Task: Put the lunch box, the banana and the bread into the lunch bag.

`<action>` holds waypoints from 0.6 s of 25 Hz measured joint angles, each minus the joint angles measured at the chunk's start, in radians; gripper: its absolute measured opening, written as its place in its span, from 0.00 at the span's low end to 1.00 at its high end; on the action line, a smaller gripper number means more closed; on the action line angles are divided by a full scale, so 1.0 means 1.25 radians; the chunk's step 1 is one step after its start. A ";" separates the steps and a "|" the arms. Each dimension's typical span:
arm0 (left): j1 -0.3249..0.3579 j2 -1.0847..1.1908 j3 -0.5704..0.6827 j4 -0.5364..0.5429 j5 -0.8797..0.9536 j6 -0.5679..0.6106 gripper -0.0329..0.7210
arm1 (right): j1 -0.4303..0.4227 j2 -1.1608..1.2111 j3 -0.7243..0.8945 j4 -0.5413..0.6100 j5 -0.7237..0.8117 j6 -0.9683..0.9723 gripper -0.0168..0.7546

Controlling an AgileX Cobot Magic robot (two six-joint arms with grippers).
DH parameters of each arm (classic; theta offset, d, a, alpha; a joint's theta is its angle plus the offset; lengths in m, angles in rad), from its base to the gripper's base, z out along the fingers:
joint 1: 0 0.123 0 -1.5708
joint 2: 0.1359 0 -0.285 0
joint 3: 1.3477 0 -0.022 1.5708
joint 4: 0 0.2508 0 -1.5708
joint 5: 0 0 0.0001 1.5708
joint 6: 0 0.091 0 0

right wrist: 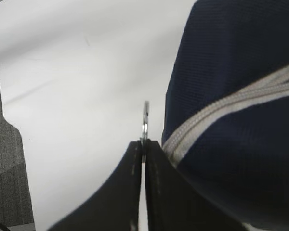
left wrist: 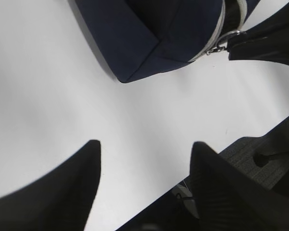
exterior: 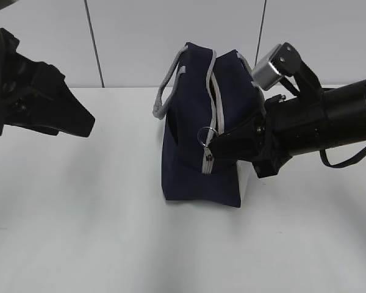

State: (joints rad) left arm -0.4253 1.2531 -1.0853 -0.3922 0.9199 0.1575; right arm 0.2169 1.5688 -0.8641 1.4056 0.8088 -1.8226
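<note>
Lunch bag (exterior: 198, 152) upright, contents hidden; right tool (right wrist: 143, 149) pinching ring pull (right wrist: 145, 120), left tool (left wrist: 144, 159) agape, empty.

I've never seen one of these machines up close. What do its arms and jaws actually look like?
Both arms are black. The right arm is a thick round tube carrying a silver-grey box on a black bracket, with a thin black cable looping beneath. Each gripper, left and right, ends in flat, matte black jaws tapering to points, like a beak.

You will find nothing to read here: the lunch bag (exterior: 195, 152) carries no label, brand or number, and no writing or sign shows anywhere on the desk (exterior: 79, 232).
</note>
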 joint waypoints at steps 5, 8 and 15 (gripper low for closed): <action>0.000 0.000 0.000 0.000 0.000 0.000 0.60 | 0.000 -0.031 -0.015 -0.002 0.002 0.001 0.02; 0.000 0.000 0.000 0.000 0.000 0.001 0.60 | 0.000 -0.045 -0.022 -0.006 0.002 0.002 0.02; 0.000 0.000 0.000 -0.047 0.000 0.089 0.60 | 0.000 -0.049 -0.061 -0.007 0.000 0.002 0.02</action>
State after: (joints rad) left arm -0.4253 1.2531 -1.0853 -0.4506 0.9199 0.2687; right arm 0.2169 1.5080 -0.9402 1.3962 0.8089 -1.8196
